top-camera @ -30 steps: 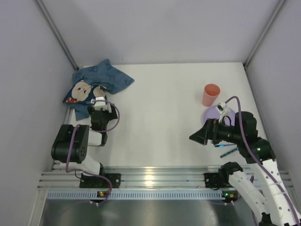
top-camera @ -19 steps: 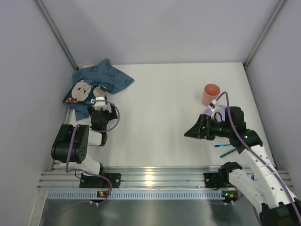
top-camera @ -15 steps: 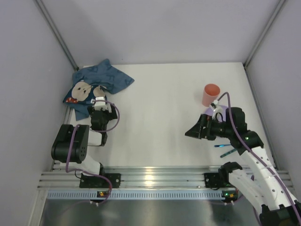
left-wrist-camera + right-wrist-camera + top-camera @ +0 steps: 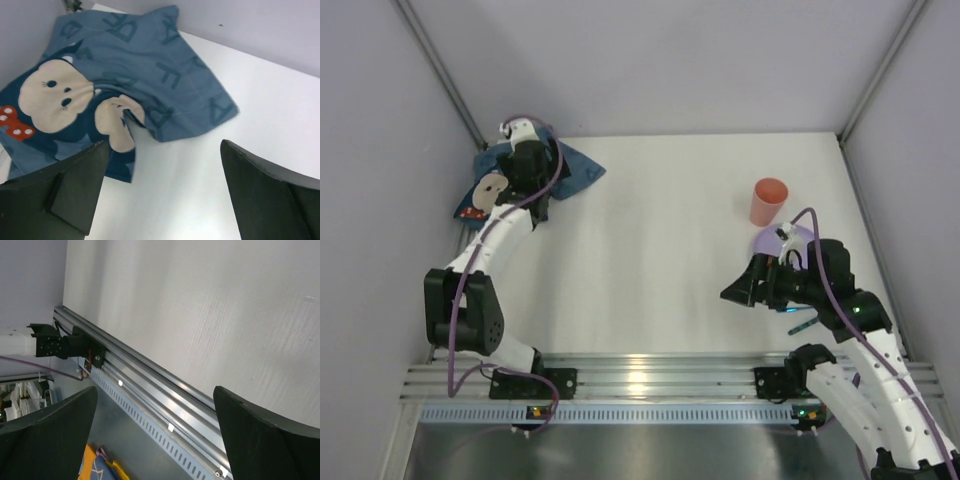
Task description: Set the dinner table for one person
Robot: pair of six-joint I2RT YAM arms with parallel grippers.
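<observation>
Blue bear cloth [image 4: 125, 65] lies bunched in the far left corner of the white bench [image 4: 660, 230], so we should lower our open left hand [image 4: 164, 145], pinch one loose edge and pull it flat; our right hand [image 4: 155, 390] hangs open and empty.

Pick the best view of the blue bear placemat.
Left wrist: the placemat is close, crumpled, bear face and red bow clear. Top external shows it small in the far-left corner, partly under the left arm. Right wrist shows none of it.
</observation>
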